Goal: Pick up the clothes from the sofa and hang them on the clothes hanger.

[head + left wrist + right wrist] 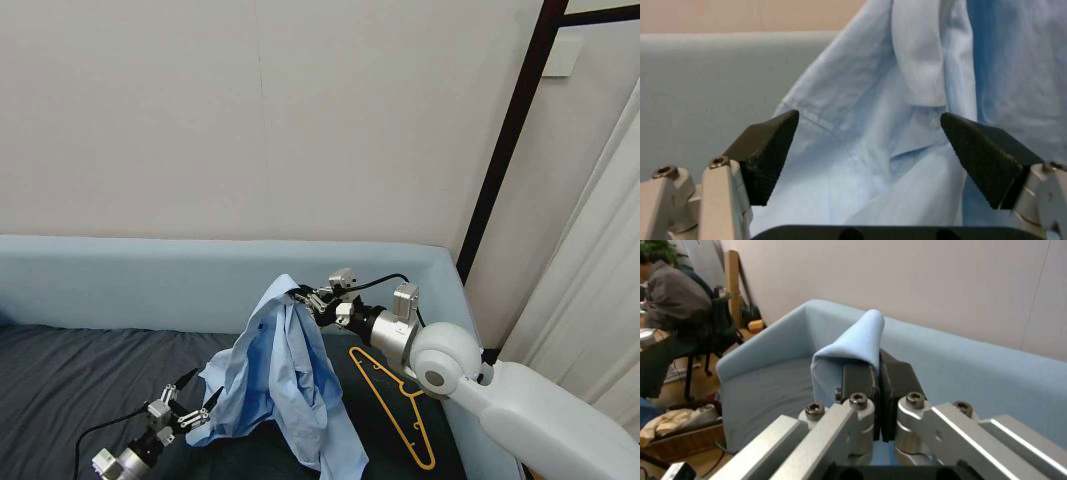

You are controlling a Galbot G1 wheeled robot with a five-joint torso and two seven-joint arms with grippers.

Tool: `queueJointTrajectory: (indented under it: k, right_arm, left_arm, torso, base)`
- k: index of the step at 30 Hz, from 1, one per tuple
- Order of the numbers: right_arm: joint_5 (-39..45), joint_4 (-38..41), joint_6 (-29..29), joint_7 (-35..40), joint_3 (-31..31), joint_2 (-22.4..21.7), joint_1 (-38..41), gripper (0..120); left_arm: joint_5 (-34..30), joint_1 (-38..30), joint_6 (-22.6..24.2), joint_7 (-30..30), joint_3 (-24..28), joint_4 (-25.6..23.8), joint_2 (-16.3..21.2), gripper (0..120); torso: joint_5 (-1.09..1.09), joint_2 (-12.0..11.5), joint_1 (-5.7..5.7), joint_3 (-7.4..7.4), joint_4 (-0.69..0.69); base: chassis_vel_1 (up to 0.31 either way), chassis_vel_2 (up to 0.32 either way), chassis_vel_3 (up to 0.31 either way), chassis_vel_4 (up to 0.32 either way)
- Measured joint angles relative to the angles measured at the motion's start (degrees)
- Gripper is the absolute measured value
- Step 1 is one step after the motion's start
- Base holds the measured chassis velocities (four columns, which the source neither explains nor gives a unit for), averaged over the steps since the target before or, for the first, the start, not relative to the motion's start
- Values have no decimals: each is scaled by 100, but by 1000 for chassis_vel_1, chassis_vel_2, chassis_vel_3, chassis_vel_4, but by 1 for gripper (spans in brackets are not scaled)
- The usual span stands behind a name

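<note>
A light blue shirt [285, 375] hangs above the sofa seat, lifted by its top fold. My right gripper [304, 297] is shut on that fold; in the right wrist view the blue cloth [853, 352] drapes over the closed fingertips [860, 380]. My left gripper [185, 402] is open low at the shirt's lower left hem, and the left wrist view has the shirt [907, 125] hanging just beyond its spread pads [767, 150]. A yellow clothes hanger [395, 400] lies on the dark seat under my right arm.
The sofa has a pale blue back and arm [150, 280] and a dark grey seat [70, 380]. A black pole [505, 140] rises at the sofa's right end, next to a white curtain [590, 300]. A wall stands behind.
</note>
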Motion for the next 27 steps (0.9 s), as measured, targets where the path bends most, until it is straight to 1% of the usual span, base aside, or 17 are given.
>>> queueJointTrajectory:
  k: [10, 16, 27]
  right_arm:
    - [6, 24, 0, 12, -15, -7, -14, 0]
    - [7, 14, 0, 16, -14, -10, 20, 0]
    - [15, -5, 0, 27, -11, 18, 44, 0]
  left_arm:
    - [194, -43, 7, -75, 102, 48, -88, 87]
    - [240, 39, 5, -61, 119, -51, -129, 87]
    - [289, 122, -53, 38, 113, -20, -100, 87]
  torso:
    - [1, 0, 0, 0, 0]
    - [1, 0, 0, 0, 0]
    - [1, 0, 0, 0, 0]
  base:
    - [0, 0, 0, 0]
    - [0, 0, 0, 0]
    - [0, 0, 0, 0]
